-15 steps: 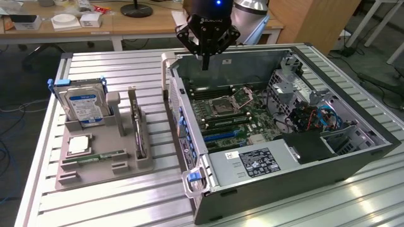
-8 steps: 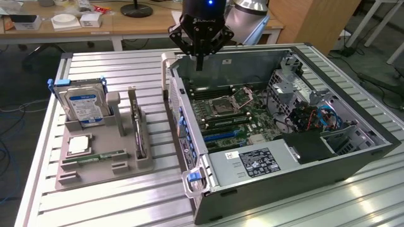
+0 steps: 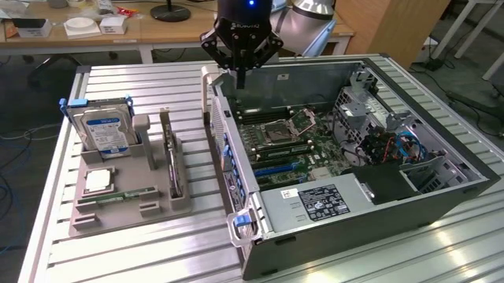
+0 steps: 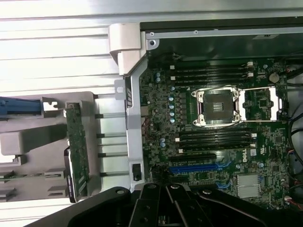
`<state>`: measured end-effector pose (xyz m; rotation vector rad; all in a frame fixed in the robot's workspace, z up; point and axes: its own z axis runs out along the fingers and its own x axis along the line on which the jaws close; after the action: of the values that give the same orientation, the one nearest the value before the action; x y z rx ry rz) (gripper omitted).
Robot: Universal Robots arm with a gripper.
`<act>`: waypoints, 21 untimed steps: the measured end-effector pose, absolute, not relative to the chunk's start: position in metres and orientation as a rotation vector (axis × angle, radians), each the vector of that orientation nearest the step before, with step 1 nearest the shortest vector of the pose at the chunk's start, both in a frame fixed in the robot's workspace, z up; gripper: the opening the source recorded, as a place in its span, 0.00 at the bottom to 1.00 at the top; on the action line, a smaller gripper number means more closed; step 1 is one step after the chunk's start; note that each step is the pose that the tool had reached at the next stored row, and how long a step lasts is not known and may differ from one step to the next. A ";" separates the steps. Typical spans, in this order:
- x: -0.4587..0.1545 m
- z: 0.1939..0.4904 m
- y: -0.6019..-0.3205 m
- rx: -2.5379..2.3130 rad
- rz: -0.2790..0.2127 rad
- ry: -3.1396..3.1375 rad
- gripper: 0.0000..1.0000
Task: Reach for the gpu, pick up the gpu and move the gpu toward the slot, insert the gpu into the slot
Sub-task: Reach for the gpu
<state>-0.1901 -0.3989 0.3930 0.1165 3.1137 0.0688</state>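
Closest in the exterior view is the ribbed metal counter (image 3: 134, 253). One open computer case (image 3: 441, 203) lies on it, toward the exterior view's right. At the near end of the case is one gray power box (image 3: 311, 203) with a black sticker. Past that is the green board (image 3: 295, 144) with one long blue slot (image 3: 275, 168) and one square chip socket (image 3: 287, 125).

On the exterior view's left is one gray holder (image 3: 153, 171), just beside the case. Four things are in it. Nearest lies one small green memory stick (image 3: 126, 193). Next to it lies one square silver chip (image 3: 98, 180). The gpu (image 3: 169, 153) stands on its thin edge in the holder, on the side near the case. Nothing is touching it. Farther back, one hard drive (image 3: 106, 132) with a blue label stands up straight.

Farther still, one black claw (image 3: 240, 79) hangs over the far end of the case, well apart from the gpu. Its two fingers are pressed together and pinch nothing.

At the very back stands a wooden table (image 3: 157, 29) with white boxes on it.
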 end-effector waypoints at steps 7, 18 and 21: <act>-0.203 0.393 -0.399 0.117 0.069 3.114 0.10; -0.224 0.393 -0.399 0.117 0.069 3.114 0.10; -0.229 0.393 -0.399 0.117 0.069 3.114 0.10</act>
<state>-0.2292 -0.3989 0.3927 0.1166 3.1136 0.0689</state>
